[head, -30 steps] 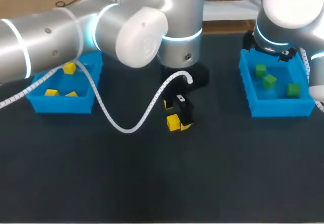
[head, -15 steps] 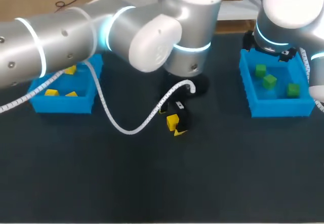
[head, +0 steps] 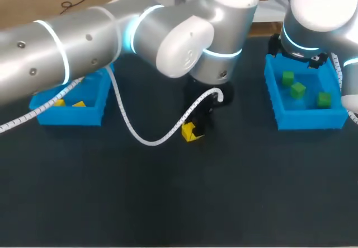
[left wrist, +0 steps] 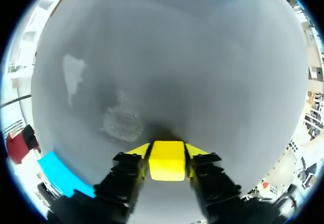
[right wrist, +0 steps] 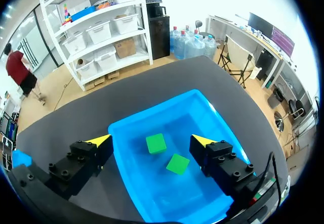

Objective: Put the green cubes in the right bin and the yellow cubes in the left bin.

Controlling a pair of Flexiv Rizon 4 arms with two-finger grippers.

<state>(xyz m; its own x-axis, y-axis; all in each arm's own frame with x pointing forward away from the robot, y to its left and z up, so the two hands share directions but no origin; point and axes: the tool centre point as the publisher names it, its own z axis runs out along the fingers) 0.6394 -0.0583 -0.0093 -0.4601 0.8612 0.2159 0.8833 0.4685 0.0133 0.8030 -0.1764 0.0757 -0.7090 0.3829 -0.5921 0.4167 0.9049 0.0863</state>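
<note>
Left gripper has descended since earlier frames; its fingers now clamp the yellow cube on the table, well apart from the left bin. Right gripper, farthest from that bin, hangs open. Risk — a shallow tip hold may slip on lifting. Cube: no long axis, faces square to fingers.

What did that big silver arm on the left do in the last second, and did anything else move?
The left arm swung rightward and the left gripper sank around the yellow cube, closing on it; the cube barely shifted. The right gripper stayed open above the right bin, whose three green cubes did not move.
</note>
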